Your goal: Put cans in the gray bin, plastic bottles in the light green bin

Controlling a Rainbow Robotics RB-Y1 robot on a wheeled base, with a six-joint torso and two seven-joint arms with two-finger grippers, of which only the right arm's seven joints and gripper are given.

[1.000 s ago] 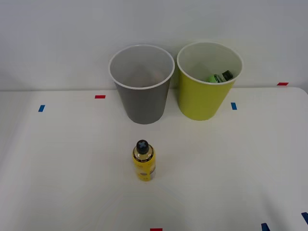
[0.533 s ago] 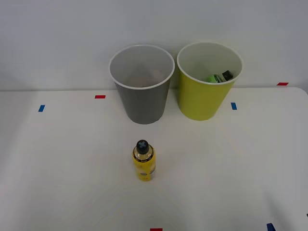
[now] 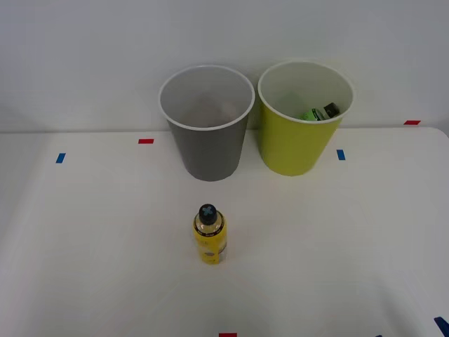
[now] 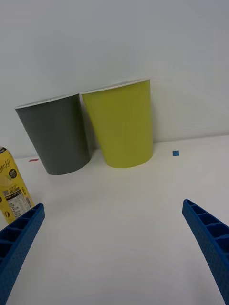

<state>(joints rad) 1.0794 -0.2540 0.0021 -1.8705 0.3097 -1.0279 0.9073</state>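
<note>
Blue ribbed fingers (image 4: 19,238) of the right gripper (image 4: 114,248) stand spread wide apart at the two corners of the wrist view, with nothing between them but bare white table (image 3: 337,246). Nearest the gripper is the yellow bottle (image 3: 209,234), standing upright on the table with its long axis vertical and its black screw cap pointing straight up; in the wrist view its yellow labelled body (image 4: 12,190) sits just beside one finger, and whether they touch cannot be told. Farther back, well apart from the bottle, the gray bin (image 3: 206,126) and the light green bin (image 3: 302,119) stand upright side by side near the wall, mouths open upward, their white rims nearly meeting. The gray bin lies almost straight behind the bottle, the green one to its right. Inside the light green bin lies a green item with a dark end (image 3: 320,112), resting against the far inner wall.
</note>
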